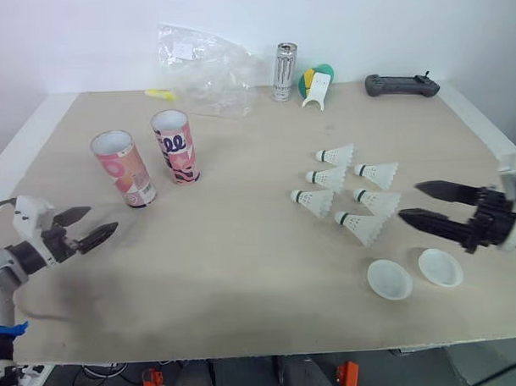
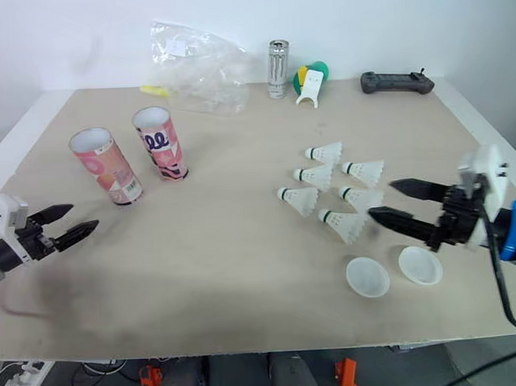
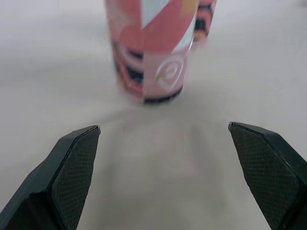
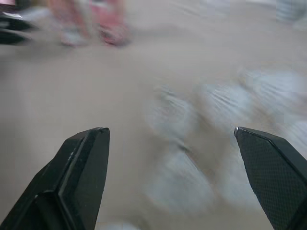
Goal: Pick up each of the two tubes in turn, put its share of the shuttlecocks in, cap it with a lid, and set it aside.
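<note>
Two pink patterned tubes stand upright and open-topped at the table's left: the nearer tube (image 1: 124, 168) and the farther tube (image 1: 176, 147). Several white shuttlecocks (image 1: 347, 194) lie in a cluster right of centre. Two white lids (image 1: 389, 279) (image 1: 440, 267) rest near the front right. My left gripper (image 1: 85, 226) is open at the left edge, pointing toward the nearer tube (image 3: 152, 52) and a short way from it. My right gripper (image 1: 411, 202) is open just right of the shuttlecocks (image 4: 182, 158), with nothing between its fingers.
At the back edge lie a crumpled clear plastic bag (image 1: 204, 69), a silver can (image 1: 284, 72), a green, yellow and white object (image 1: 316, 85) and a dark controller (image 1: 401, 85). Bare tabletop (image 1: 234, 245) spans the middle and front.
</note>
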Robot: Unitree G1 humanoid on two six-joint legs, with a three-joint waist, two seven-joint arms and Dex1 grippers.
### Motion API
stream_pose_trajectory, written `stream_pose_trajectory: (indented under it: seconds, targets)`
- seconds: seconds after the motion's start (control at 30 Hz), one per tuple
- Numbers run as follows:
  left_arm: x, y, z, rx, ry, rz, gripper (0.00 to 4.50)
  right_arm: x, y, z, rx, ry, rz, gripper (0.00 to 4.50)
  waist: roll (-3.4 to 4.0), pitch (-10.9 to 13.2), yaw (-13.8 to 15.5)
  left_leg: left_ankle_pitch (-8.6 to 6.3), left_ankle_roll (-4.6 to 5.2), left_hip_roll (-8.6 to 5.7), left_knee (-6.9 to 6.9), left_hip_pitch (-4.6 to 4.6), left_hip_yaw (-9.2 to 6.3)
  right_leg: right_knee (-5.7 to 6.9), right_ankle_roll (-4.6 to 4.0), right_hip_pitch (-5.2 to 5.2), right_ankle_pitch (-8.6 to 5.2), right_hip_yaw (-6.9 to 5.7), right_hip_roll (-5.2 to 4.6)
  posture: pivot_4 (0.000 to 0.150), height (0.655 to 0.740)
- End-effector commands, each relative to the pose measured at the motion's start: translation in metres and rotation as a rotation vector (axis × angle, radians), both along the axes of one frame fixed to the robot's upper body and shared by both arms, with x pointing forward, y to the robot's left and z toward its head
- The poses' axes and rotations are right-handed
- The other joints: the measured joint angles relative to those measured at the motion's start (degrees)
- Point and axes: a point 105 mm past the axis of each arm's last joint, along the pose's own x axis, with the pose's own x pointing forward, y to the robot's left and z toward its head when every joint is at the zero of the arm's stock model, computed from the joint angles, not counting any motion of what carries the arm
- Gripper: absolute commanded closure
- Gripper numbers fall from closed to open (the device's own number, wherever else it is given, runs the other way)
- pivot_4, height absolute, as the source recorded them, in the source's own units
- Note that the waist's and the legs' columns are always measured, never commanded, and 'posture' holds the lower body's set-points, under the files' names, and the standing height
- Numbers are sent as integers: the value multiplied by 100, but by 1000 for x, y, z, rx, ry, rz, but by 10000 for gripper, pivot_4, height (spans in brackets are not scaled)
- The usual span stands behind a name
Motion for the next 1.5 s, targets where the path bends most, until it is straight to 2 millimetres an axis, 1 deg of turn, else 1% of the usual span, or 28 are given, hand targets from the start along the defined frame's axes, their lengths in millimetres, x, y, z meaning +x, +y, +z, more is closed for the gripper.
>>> stream_pose_trajectory:
  seconds: [0.03,0.1,0.17,0.3,0.47,0.57,0.7,0.87,0.97,1.03,1.23,1.5]
  targets:
    - [18,-4,7,-23,-67,15,0,-6,53,20,34,-92,141,447,0,0,9,0,0,0,0,0,0,0,-1,0,1,0,0,1500,7400]
    - [28,-6,5,-34,-76,29,0,-7,70,14,11,-87,176,447,-5,-2,29,5,9,-1,0,0,-7,1,2,0,7,-1,5,1500,7400]
    - [35,-10,2,-35,-77,29,0,-9,80,10,6,-82,200,447,-16,-9,49,6,9,0,0,-4,-10,0,2,-1,6,-1,8,1500,7400]
    - [45,-24,-4,-36,-72,-9,0,-16,96,3,2,-73,243,447,-19,-11,64,5,9,-14,0,-22,-11,-5,-4,-5,6,-1,-7,1500,7400]
    - [61,-37,-3,-16,-77,-26,0,-33,122,11,12,-108,342,447,-22,-12,72,6,10,-14,2,-24,-29,-2,-3,-5,5,-18,-4,1500,7400]
    - [69,-46,1,-4,-88,-40,0,-40,132,10,10,-102,371,447,-27,-15,71,10,15,-14,6,-24,-35,-1,3,-3,7,-24,-3,1500,7400]
    - [78,-53,1,22,-82,-38,0,-37,130,5,13,-87,337,447,-35,-20,71,10,15,-14,9,-25,-36,-1,2,1,7,-25,-4,1500,7400]
    - [90,-62,8,17,-84,-11,0,-32,127,7,28,-103,291,447,-35,-20,72,10,15,-16,10,-33,-51,-1,2,-1,7,-37,-3,1500,7400]
    - [96,-70,7,20,-78,-3,0,-20,118,12,44,-140,201,447,-36,-20,73,10,16,-18,10,-34,-55,-1,2,0,7,-40,-4,1500,7400]
    - [100,-75,8,12,-78,4,0,-18,116,13,57,-147,174,447,-37,-21,74,10,15,-19,13,-35,-59,-1,2,1,7,-44,-4,1500,7400]
    - [104,-84,8,-7,-72,8,0,-22,117,10,71,-141,175,447,-37,-21,76,11,16,-20,12,-38,-65,-1,-2,0,8,-46,-4,1500,7400]
    - [105,-86,4,-6,-56,13,0,-23,116,10,74,-141,167,447,-37,-21,75,13,15,-21,13,-38,-68,0,-1,1,8,-49,-4,1500,7400]
